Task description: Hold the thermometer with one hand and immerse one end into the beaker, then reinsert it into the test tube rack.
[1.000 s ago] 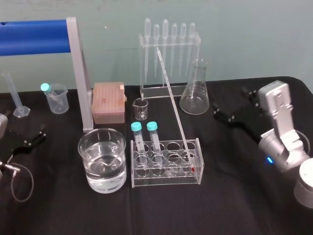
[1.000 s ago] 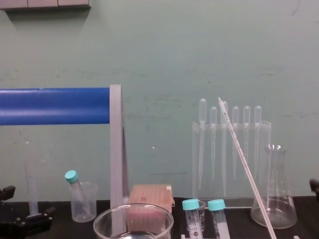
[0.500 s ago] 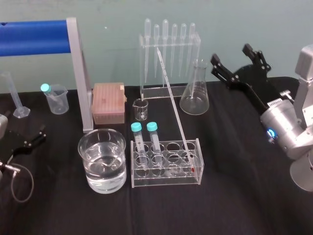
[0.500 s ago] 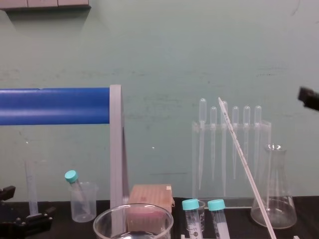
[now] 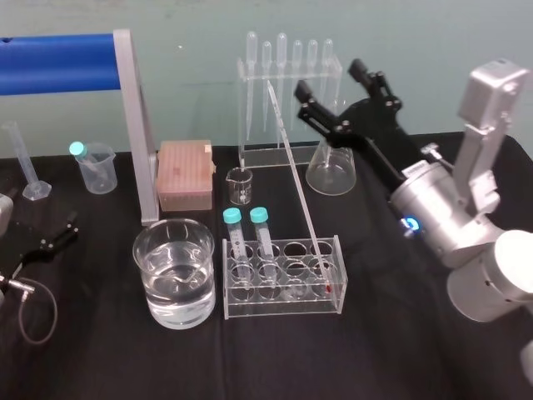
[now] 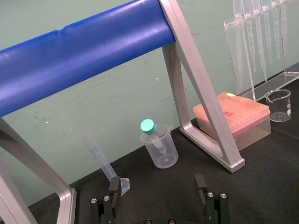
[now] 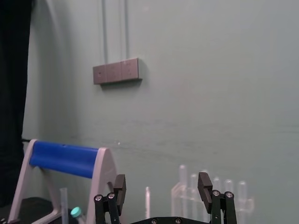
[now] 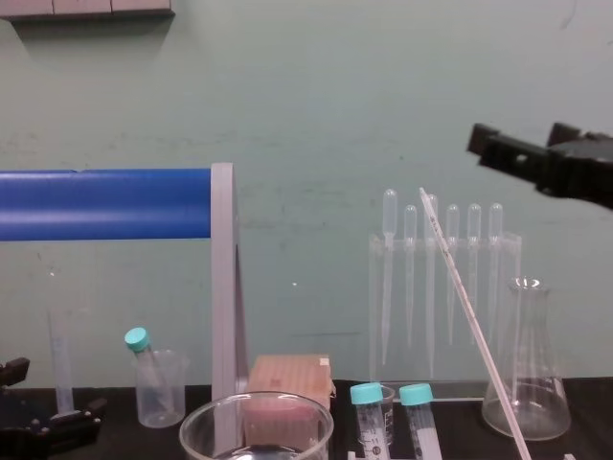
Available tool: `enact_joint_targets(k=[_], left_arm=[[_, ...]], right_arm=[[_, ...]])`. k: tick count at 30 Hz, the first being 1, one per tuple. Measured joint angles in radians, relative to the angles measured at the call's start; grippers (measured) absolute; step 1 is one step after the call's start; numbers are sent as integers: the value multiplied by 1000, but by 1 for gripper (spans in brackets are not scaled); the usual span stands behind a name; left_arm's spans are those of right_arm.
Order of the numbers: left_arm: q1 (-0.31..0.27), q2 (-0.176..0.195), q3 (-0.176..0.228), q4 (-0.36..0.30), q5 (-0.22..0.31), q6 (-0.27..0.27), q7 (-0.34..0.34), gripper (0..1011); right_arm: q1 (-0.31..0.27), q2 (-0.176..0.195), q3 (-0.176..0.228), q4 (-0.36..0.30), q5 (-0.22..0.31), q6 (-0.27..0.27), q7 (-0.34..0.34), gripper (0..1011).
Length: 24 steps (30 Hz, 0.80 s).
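The thermometer (image 5: 296, 175) leans tilted in the clear test tube rack (image 5: 283, 310), its red bulb low at the rack's right end; its top (image 8: 469, 311) rests by the pipettes. Left of the rack stands the wide beaker (image 5: 150, 250), about half full of clear liquid (image 8: 254, 412). My right gripper (image 5: 329, 79) hovers open above the conical flask, level with the thermometer's top and to its right, apart from it (image 8: 522, 136) (image 7: 162, 184). My left gripper (image 5: 58, 236) lies open and empty on the table at the far left (image 6: 157, 184).
Behind the rack stand a pipette stand (image 5: 287, 100), a conical flask (image 5: 331, 171) and a small beaker (image 5: 240, 185). A pink tip box (image 5: 185, 175), a blue-barred frame (image 5: 58, 62), a cup with a teal-capped tube (image 5: 93, 167) and a graduated cylinder (image 5: 23, 162) fill the left. Two teal-capped tubes (image 5: 233, 218) sit in the rack.
My right arm has risen from the table's right side and swung left, bringing its open gripper above the flask near the thermometer's top. Everything else stands still.
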Motion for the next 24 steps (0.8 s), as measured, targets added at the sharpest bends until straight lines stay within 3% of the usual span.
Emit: enact_joint_targets(k=[8,24], left_arm=[[0,0,0,0,0,0,0,1008],[0,0,0,0,0,0,0,1008]], right_arm=[[61,-55,-38,60,-47,97,-9,1003],[100,-102,-43,106,-83,251,-15,1003]])
